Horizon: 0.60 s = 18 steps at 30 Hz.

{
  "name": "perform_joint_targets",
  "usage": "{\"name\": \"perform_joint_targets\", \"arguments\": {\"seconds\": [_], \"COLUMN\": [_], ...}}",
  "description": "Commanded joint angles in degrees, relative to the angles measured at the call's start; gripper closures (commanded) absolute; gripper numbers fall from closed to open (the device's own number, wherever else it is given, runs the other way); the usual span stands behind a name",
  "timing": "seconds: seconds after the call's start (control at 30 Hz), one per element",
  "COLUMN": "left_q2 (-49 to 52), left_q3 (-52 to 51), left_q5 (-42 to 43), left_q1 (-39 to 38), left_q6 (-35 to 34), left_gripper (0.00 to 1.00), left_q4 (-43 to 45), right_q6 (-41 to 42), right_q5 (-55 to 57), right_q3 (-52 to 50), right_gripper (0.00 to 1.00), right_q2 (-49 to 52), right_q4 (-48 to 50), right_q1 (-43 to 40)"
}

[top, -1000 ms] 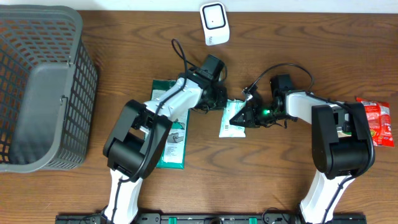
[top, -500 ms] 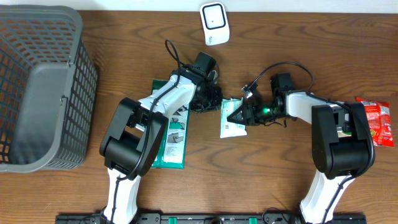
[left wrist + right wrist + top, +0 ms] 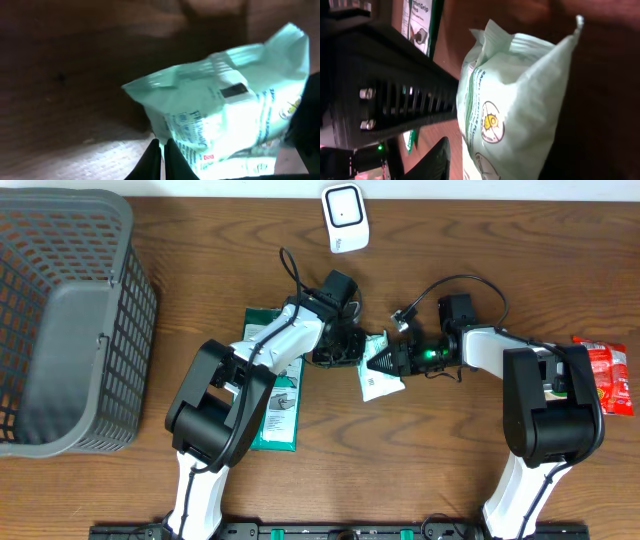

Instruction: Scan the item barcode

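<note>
Wooden table (image 3: pixel 450 470) is carrying the work, with the pouch (image 3: pixel 378 384) lying tilted at its middle between both arms, well short of the scanner (image 3: pixel 343 217) standing at the far edge. The right gripper (image 3: pixel 386 360) is part open at the pouch's end on its own side, likely about to grip it so the printed face and barcode can be turned toward the scanner. The left gripper (image 3: pixel 350 350) is pressing in at the opposite edge with fingers (image 3: pixel 152 156) closed tight, probably steadying it, though whether they are pinching a seam is not showing.
</note>
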Motion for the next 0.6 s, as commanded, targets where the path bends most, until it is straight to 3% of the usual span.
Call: {"name": "perform_joint_targets", "arguments": {"seconds": [0.0, 0.3, 0.57], "left_q2": [-1.51, -1.46, -1.46], "left_q3": [0.72, 0.61, 0.61], "left_q5": [-2.91, -6.54, -10.45], "left_q1": [0.04, -2.14, -1.97], "left_q6": [0.92, 0.98, 1.33], "left_gripper": [0.93, 0.93, 0.93], "left_q4": [0.22, 0.24, 0.17], "right_q6": [-0.07, 1.44, 1.38], "right_q5": [-0.57, -0.57, 0.98], "right_q3": [-0.15, -0.15, -0.15], "right_gripper": [0.65, 0.64, 0.92], "right_q2": [0.66, 0.66, 0.66], "right_q4": [-0.04, 6.01, 2.71], "right_q1": [0.09, -1.20, -1.14]}}
